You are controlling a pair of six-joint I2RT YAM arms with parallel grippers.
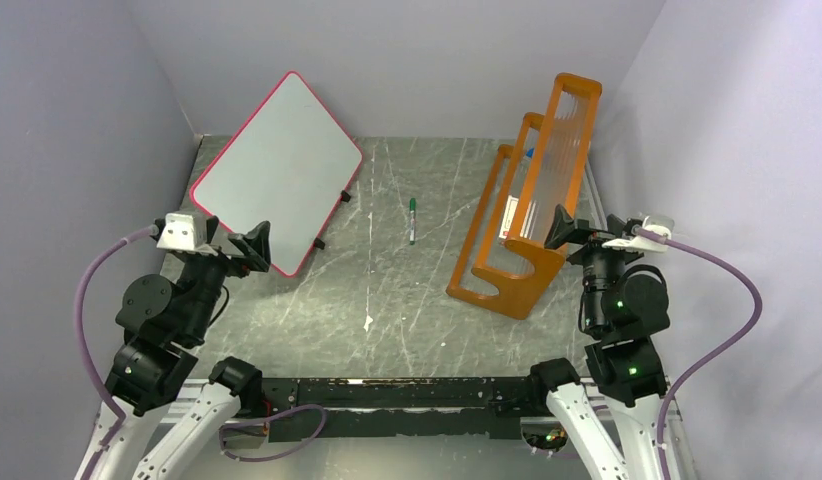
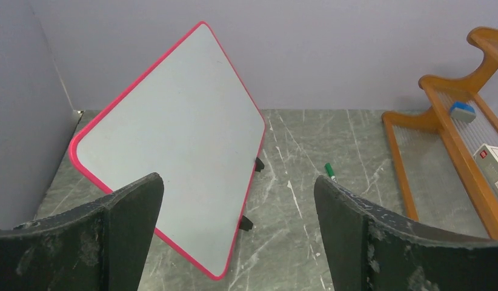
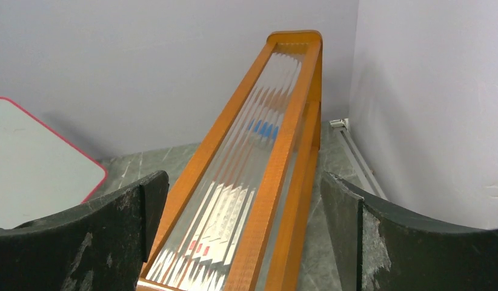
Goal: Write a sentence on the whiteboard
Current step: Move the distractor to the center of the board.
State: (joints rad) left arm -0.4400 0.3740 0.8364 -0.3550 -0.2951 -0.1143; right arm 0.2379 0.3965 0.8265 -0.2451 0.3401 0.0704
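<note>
Tilted whiteboard, green marker lying near it

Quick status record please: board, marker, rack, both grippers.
whiteboard: far left, tilted up on black feet, surface blank
marker: green cap, lying on the table between whiteboard and rack, unheld
rack: orange, right side, holds a blue block and a box
left gripper: open, empty, facing the whiteboard
right gripper: open, empty, facing the rack

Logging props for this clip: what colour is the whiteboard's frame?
Pink-red, a thin line all around the whiteboard; the left wrist view shows it best.
</note>
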